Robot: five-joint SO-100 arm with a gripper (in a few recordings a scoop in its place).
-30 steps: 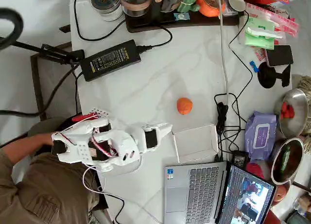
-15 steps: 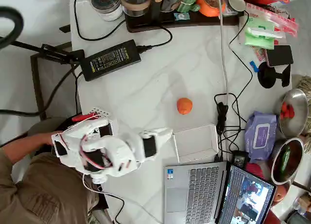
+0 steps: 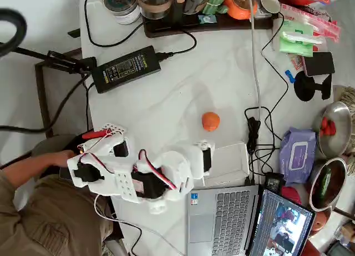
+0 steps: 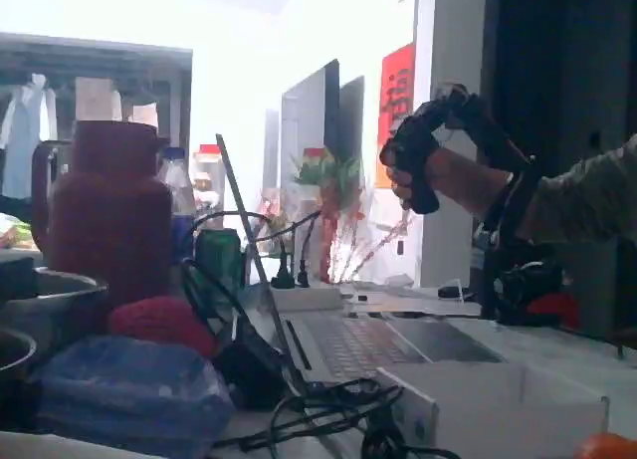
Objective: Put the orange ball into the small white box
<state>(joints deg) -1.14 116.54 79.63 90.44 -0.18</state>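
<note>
White marble-look tabletop fills the overhead view, crowded at its edges with a power brick, cables, a laptop and a wipes packet. Since a second ago, we see the arm has unfolded and swung its head toward the laptop side, so the gripper now sits at the near edge of the small white box, just touching or overlapping its left wall in that view. We judge this as the reach only beginning, and aimed at the box more than at the ball. The orange ball lies on bare table just beyond the gripper, toward the far side, close but apart from it. Nothing is held that we can see. Whether the jaws stand apart or together we cannot tell, since the white casing hides the fingertips from above. In the fixed view the ball shows at the lower edge beside the box.
</note>
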